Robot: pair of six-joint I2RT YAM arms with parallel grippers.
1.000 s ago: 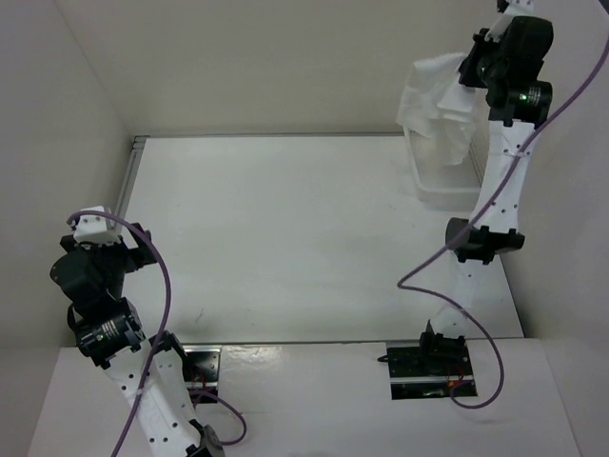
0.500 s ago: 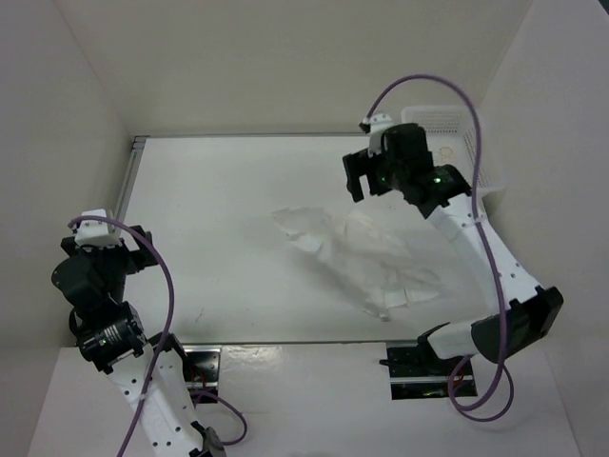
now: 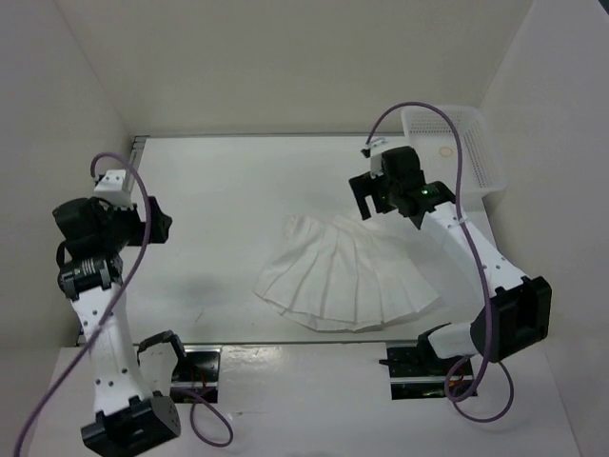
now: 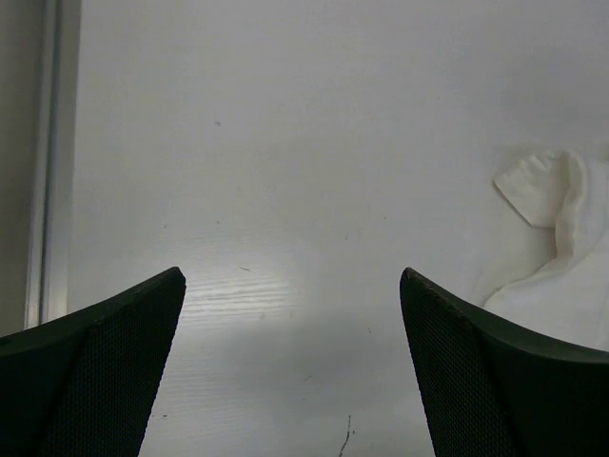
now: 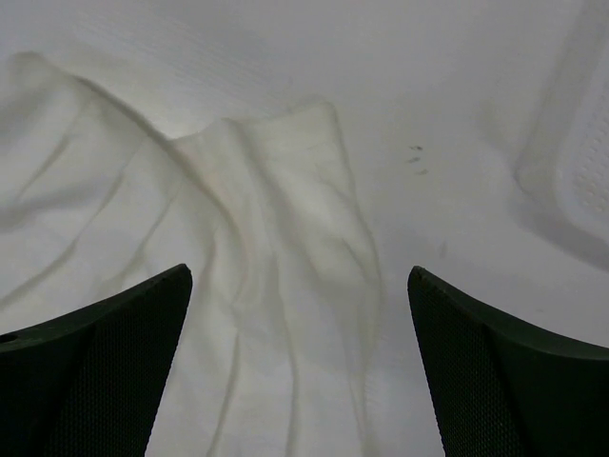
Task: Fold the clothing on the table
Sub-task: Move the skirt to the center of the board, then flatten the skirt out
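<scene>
Top view: 1 skirt (image 3: 347, 276), spread out, centre-right on table (image 3: 219, 190); 1 basket (image 3: 483, 164), far right corner.
Left wrist: left end effector (image 4: 290, 371) wide, empty, over bare table.
Right wrist: right end effector (image 5: 300, 367) wide, empty, above skirt.

The pleated skirt (image 3: 347, 276) is thin white cloth, matt and soft, pressed into narrow pleats and slightly rumpled near its waistband, and it lies on a worktop (image 3: 238, 219) of smooth matt white board with a faint grain and a few small dark marks, edged by a dull grey metal rim (image 4: 48, 162). The basket (image 3: 457, 152) is white perforated plastic with a slight sheen. The jaws of the left gripper (image 4: 290, 276) and right gripper (image 5: 300, 271) are matt black with a fine dotted texture.
</scene>
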